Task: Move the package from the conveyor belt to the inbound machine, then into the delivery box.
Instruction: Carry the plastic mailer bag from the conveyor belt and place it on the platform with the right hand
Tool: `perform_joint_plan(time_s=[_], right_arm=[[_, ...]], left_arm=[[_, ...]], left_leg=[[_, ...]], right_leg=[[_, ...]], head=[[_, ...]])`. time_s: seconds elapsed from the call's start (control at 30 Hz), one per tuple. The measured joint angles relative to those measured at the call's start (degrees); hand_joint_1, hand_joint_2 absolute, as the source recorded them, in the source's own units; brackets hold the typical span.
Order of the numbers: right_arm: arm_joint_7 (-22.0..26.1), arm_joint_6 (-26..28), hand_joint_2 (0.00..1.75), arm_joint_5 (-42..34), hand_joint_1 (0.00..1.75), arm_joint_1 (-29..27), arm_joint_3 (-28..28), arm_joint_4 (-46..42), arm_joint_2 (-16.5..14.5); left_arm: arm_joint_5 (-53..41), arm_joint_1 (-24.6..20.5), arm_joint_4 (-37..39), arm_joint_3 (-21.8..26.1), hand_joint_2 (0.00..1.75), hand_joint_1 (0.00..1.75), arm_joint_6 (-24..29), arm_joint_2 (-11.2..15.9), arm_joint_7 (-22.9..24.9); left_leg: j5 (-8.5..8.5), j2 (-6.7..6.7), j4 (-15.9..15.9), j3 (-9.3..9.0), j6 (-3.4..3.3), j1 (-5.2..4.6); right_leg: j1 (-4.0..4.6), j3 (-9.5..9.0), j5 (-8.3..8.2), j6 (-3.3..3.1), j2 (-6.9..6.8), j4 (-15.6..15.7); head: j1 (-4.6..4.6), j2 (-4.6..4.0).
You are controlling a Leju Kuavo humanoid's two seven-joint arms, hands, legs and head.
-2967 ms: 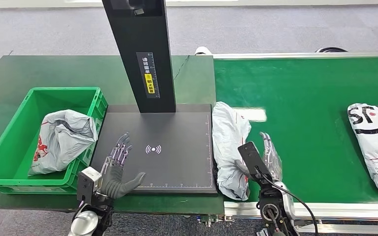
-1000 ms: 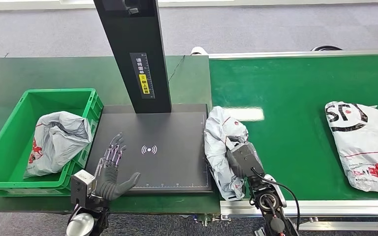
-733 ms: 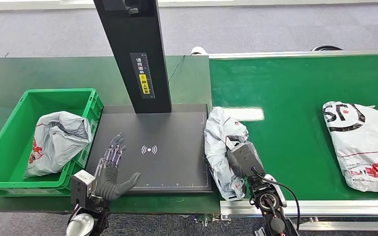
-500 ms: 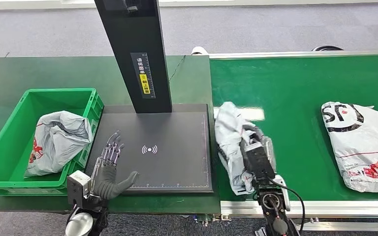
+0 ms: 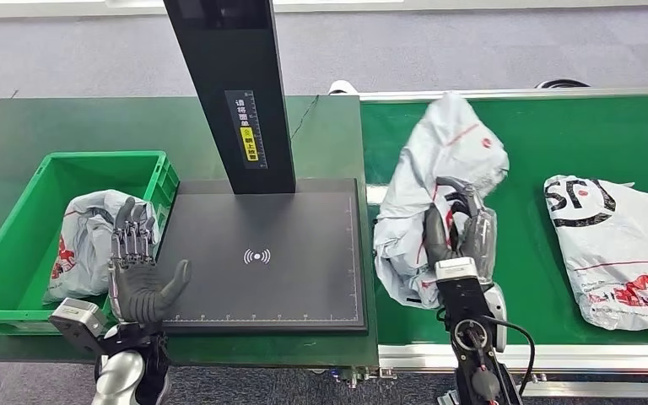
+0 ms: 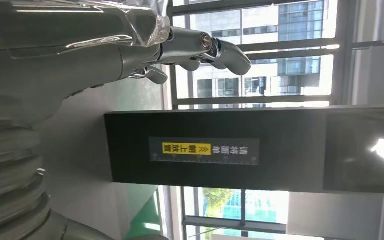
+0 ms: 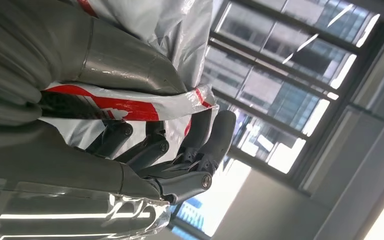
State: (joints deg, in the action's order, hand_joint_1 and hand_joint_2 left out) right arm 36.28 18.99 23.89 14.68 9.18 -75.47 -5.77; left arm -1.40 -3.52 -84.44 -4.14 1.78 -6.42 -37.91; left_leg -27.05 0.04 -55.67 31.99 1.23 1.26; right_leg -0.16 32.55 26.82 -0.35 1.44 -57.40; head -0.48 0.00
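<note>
- Head view: the right hand (image 5: 460,229) holds a white and grey package (image 5: 439,160) lifted off the green conveyor belt (image 5: 523,152), fingers (image 5: 472,221) and thumb clamped on its lower part while the rest of the bag stands up above the hand
- The package hangs over the belt's near left corner, just beside the black scanner plate (image 5: 261,253) with its tall black post (image 5: 236,93)
- The left hand (image 5: 139,270) is raised upright at the plate's near left corner, fingers apart, holding nothing, next to the green box (image 5: 17,245), which has a grey bag (image 5: 89,240) in it
- A second white package (image 5: 616,249) lies flat on the belt well to the right
- Left wrist view: the left hand (image 6: 80,55) with fingertips (image 6: 230,50) spread in open air, the post (image 6: 215,150) with its yellow label behind
- Right wrist view: the right hand (image 7: 105,125) wraps the package (image 7: 145,107), its red-printed film squeezed between thumb and dark fingers (image 7: 205,140)
</note>
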Motion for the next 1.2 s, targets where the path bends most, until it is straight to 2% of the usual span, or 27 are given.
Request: perform_joint_plan(time_s=[0.2, 0.4, 0.53, 0.73, 1.2], right_arm=[[-0.54, -1.08, 1.75, 3.12, 1.75, 4.04, 6.46, 5.53, 0.31], [-3.25, -10.03, 1.75, 8.48, 1.75, 8.92, 16.59, 15.69, 0.7], [-3.56, -11.54, 1.75, 9.65, 1.75, 11.15, 21.58, 20.8, 0.69], [-3.58, -11.65, 1.75, 9.86, 1.75, 12.77, 24.13, 24.09, 0.7], [-3.58, -11.65, 1.75, 9.86, 1.75, 13.4, 25.3, 26.31, 0.7]], left_arm=[[0.88, -1.38, -0.05, -0.36, 1.75, 0.0, 0.67, 0.3, -0.07], [1.53, -1.87, 0.4, -1.55, 1.75, 0.0, 1.49, 0.86, -0.81], [1.53, -2.07, 0.76, -2.21, 1.75, 0.0, 1.64, 1.22, -1.14], [1.53, -2.25, 0.96, -2.5, 1.75, 0.0, 1.66, 1.61, -1.17], [1.53, -2.3, 1.22, -2.55, 1.75, 0.0, 1.66, 1.96, -1.17]], left_leg=[[0.04, -0.1, -0.01, 0.06, 0.0, -0.01], [0.04, -0.11, -0.01, 0.08, 0.0, 0.0], [0.05, -0.31, -0.01, 0.12, 0.0, 0.0], [0.05, -0.31, -0.02, 0.13, 0.0, -0.01], [0.05, -0.31, -0.03, 0.13, 0.0, -0.01]], right_leg=[[0.0, 0.0, 0.0, 0.0, -0.13, 0.0], [0.0, 0.04, 0.0, 0.0, -0.15, 0.0], [0.0, 0.04, 0.0, 0.01, -0.27, 0.0], [-0.01, 0.03, 0.0, 0.01, -0.28, 0.0], [-0.01, 0.03, 0.0, 0.01, -0.28, 0.0]], head=[[0.01, 0.0], [0.0, 0.0], [0.0, 0.0], [0.01, 0.0], [0.01, 0.0]])
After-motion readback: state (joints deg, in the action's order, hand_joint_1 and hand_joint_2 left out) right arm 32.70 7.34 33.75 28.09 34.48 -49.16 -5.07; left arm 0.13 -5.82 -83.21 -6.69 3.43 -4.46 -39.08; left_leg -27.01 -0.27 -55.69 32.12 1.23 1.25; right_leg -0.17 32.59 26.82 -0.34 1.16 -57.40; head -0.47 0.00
